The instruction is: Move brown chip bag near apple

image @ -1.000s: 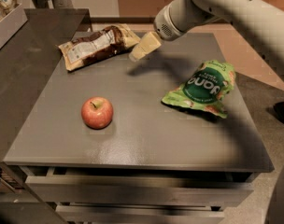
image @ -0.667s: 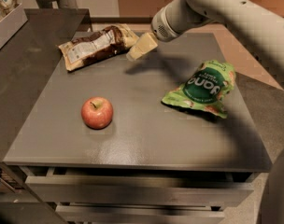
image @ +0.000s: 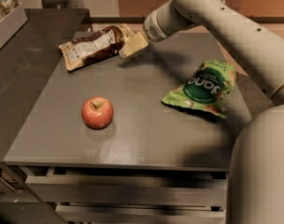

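Lying by the far left edge of the table (image: 146,101), the brown chip bag (image: 93,45) has the gripper (image: 132,45) at its right end; it holds nothing. Bare tabletop separates it from the apple (image: 97,112) nearer the front; a green bag (image: 202,88) sits by the right edge.

**Three Items on Grey Tabletop (image: 146,115)**

The tabletop carries a brown chip bag (image: 93,45) at far left, an apple (image: 97,112) near the front left and a green bag (image: 202,87) at right. The end effector (image: 131,46) hangs just beside the chip bag's right end.
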Controlling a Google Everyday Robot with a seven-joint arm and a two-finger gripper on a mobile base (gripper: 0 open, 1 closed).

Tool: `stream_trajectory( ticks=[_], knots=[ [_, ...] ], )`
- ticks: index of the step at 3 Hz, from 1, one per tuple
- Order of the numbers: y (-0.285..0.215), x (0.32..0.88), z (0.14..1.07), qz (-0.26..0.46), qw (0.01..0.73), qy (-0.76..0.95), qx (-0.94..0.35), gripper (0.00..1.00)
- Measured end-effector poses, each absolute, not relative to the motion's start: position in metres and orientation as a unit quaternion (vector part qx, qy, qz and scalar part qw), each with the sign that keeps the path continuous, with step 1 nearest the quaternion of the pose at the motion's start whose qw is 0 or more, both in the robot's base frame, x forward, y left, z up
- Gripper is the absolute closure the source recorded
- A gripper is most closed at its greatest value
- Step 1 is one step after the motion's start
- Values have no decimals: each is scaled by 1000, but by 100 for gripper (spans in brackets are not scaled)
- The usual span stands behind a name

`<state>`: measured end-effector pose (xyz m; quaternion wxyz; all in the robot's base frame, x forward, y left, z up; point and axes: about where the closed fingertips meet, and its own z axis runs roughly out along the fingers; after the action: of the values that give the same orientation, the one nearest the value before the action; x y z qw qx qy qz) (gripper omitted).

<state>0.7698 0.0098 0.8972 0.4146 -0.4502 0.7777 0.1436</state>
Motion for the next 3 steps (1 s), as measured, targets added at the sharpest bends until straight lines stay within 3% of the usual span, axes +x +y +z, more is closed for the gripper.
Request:
stream_trajectory(
  ticks=[3],
  knots=[
    [38,820,856,179,405,781,-439,0]
  ],
)
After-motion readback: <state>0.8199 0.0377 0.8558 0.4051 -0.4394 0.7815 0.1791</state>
